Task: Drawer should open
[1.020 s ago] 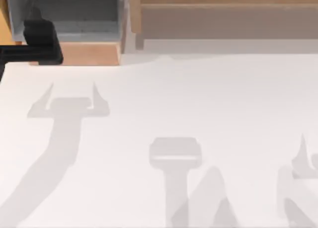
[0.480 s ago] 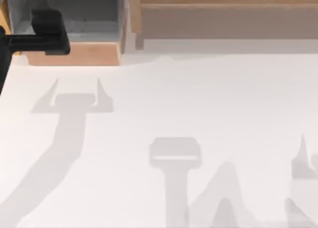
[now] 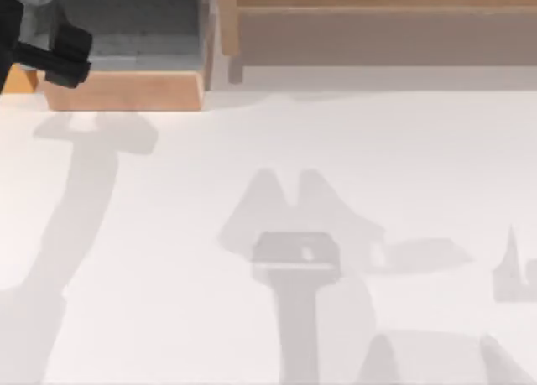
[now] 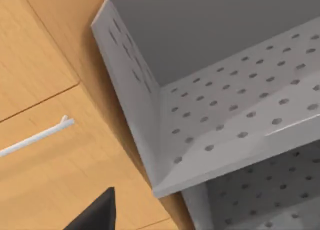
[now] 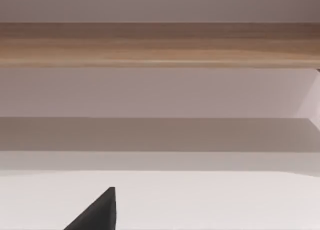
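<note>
The left gripper (image 3: 63,54), a matte black block, hangs at the top view's far left, over the near-left corner of a shelf unit. Whether its fingers are apart or closed cannot be told, and no contact with anything is visible; in the left wrist view a single dark fingertip (image 4: 97,212) juts over the wood.

Just beside it the shelf unit stands open toward the table (image 3: 336,192), a grey box with a warm wood base, long axis running left-right. Its grey walls (image 4: 135,94) are flat sheet dotted with round holes. Close by, a thin white handle (image 4: 37,135) lies on a wooden face.

Farther right runs a long wooden shelf (image 3: 377,16). The right arm's dark fingertip (image 5: 97,212) faces that shelf.
</note>
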